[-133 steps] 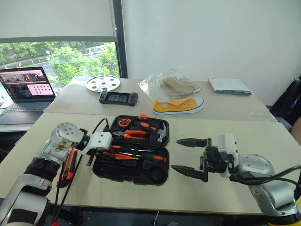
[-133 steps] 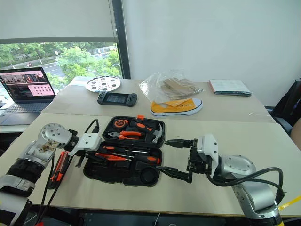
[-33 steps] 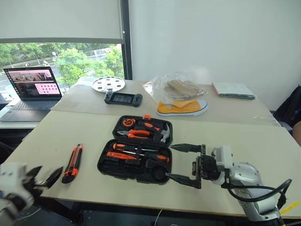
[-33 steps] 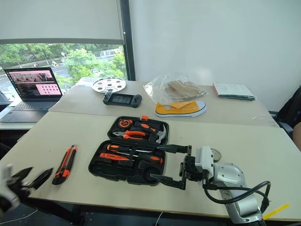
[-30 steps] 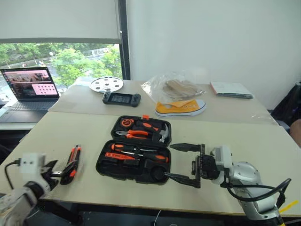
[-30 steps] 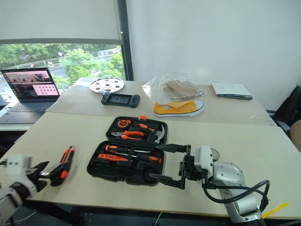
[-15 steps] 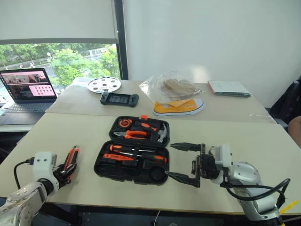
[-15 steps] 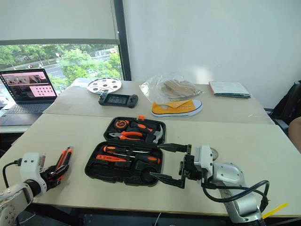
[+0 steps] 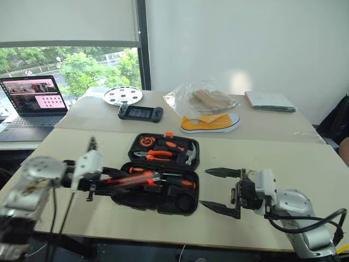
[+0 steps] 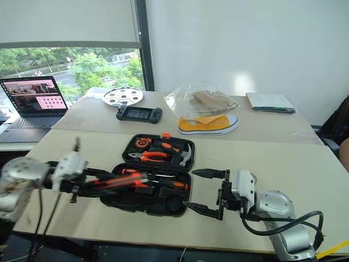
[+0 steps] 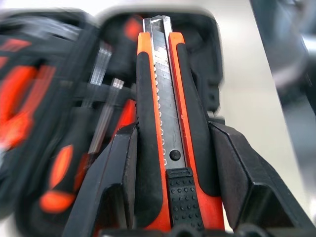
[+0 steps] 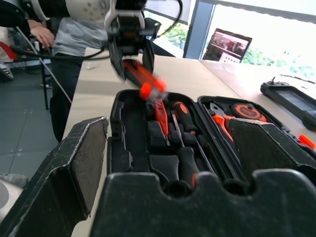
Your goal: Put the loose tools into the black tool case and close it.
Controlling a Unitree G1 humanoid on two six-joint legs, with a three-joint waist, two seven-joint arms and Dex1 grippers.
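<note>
— What do we have in our left gripper [image 11: 170, 163]?

— Its two black fingers [image 11: 116, 177] are clamped on the sides of the orange-and-black utility knife [image 9: 132, 179]. We hold the knife by its rear half, so the blade end pokes out over the near-left part of the black tool case [image 9: 188, 202], above the tools and not lying in any recess.

— And our right gripper [image 9: 222, 190]?

— It stands wide, nothing between its fingers, just beside the case's right edge and pointing toward it across the table [image 9: 305, 164].

— Where is the case?

— It lies open at the middle of the near table, lid half away from us. In the near half we see two screwdrivers [image 12: 183, 114] with orange-and-black handles side by side; we cannot tell what fills the round recess at the near right corner. In the lid half lie pliers [image 9: 158, 155], a hammer [image 9: 188, 154] and a round orange-and-black thing we cannot name.

— Anything farther out?

— A laptop is on a separate white surface left of the tables; on the far table are a white disc with holes [image 9: 122, 95], a black game console [image 9: 141, 113], a yellow shoe [image 9: 210, 122] under a clear plastic bag [image 9: 202, 99], and a notebook [image 9: 270, 101]. The right wrist view also shows a person [image 12: 74, 37] standing past the table's left end.
</note>
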